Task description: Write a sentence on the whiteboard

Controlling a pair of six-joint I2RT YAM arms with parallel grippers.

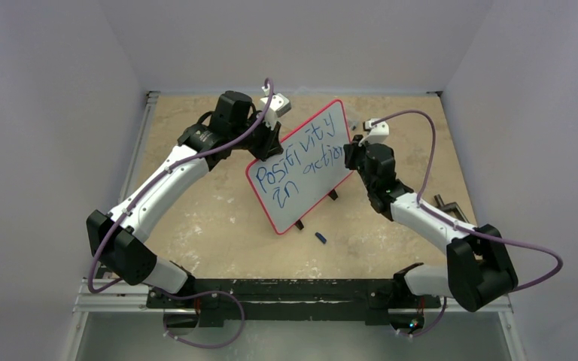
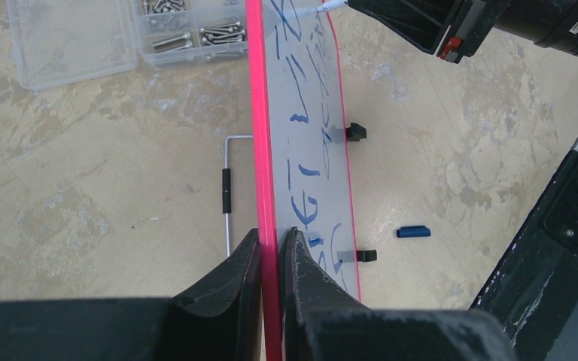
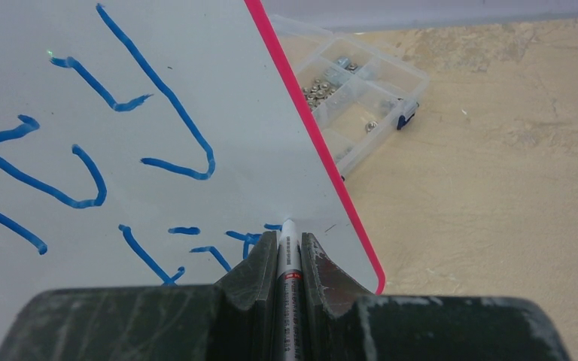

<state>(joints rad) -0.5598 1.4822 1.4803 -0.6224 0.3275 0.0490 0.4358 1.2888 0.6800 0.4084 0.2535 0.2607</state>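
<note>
The whiteboard [image 1: 301,162], red-framed and glossy white, stands tilted on two black clip feet [image 1: 299,224] mid-table, with "Positivity in action" written on it in blue. My left gripper [image 1: 265,147] is shut on the board's upper left edge; in the left wrist view the red frame [image 2: 265,150] runs between the jaws of that gripper [image 2: 272,237]. My right gripper [image 1: 351,154] is shut on a grey marker [image 3: 288,259]. The marker's white tip [image 3: 288,224] touches the whiteboard [image 3: 158,75] near its right edge, at the end of the lower line of writing.
A clear plastic organizer box [image 2: 120,30] of screws and nuts lies behind the board, also seen as the box [image 3: 354,98] in the right wrist view. A blue marker cap [image 1: 320,238] lies in front of the board. A metal hex key [image 2: 227,188] lies behind it. White walls enclose the table.
</note>
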